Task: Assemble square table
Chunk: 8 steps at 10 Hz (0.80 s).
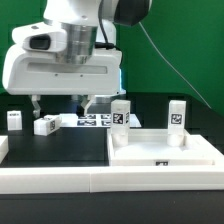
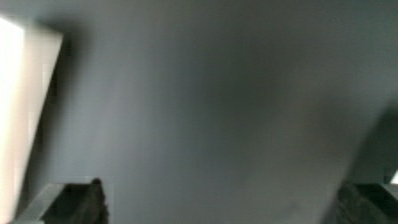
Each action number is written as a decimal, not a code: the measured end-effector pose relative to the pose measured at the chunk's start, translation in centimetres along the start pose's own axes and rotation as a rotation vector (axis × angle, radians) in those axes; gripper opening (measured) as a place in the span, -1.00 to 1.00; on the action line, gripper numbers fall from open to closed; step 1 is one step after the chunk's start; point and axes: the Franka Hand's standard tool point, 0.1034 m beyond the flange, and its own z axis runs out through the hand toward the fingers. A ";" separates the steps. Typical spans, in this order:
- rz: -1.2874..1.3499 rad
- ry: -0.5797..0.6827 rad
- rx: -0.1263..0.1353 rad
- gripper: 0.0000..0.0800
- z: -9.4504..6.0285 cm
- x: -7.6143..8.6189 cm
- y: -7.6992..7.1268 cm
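The arm (image 1: 72, 25) points straight down; its pincer (image 1: 61, 104) hangs with jaws spread wide.

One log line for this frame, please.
gripper: open, empty, near lying leg | tabletop: flat, untouched | other legs: three, untouched

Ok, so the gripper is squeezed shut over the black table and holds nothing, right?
Not quite. The gripper is open, not shut: the exterior view shows its jaws spread wide apart. The rest is right: it is over the black table and holds nothing.
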 end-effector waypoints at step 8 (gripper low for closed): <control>0.370 -0.052 0.064 0.62 1.5 -3.8 1.2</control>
